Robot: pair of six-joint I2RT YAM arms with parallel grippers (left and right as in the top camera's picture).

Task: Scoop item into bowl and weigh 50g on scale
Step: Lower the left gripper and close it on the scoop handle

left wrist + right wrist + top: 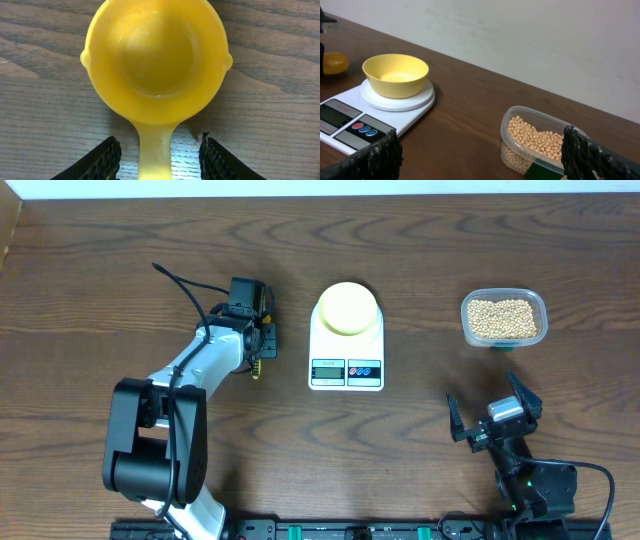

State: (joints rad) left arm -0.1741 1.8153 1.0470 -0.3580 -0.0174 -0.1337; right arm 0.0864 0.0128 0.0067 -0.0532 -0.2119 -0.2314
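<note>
Left gripper (159, 142) half-open astride the handle of the bright yellow plastic scoop (155, 55), seemingly not pinching; cup dead ahead, axis in line. Right gripper (482, 155) wide, empty; small tan round beans (535, 140) just ahead-right in clear plastic tub (504, 135).

Empty yellow bowl (347, 307) sits on white scale (346, 370); tan beans (502, 320) (small, round) lie in a tub (543, 310).
</note>
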